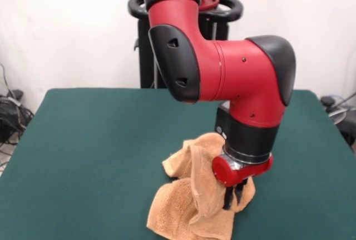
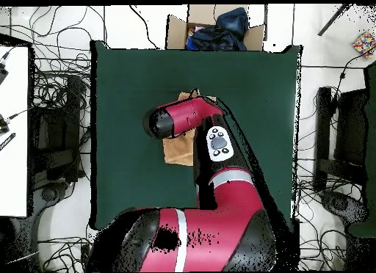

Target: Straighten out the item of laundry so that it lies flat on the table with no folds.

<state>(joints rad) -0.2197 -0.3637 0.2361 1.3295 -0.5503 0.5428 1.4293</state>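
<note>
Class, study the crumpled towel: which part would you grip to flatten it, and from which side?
Probably the towel's loose lower corner, nearest the camera in the front view: it lies flat on the table, clear of the heaped folds. Come from above, then pull outward.

Red and black Sawyer arm (image 1: 222, 76)

Glossy red cylindrical links with rounded black end caps, small dark screw holes, black wrist collar above a red flange, dark gripper (image 1: 233, 195); grey button panel and white band visible from overhead.

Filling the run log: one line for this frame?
towel: bunched, folds remain | hand: down on towel, grip unclear | table: towel near its middle | task: not done
</note>
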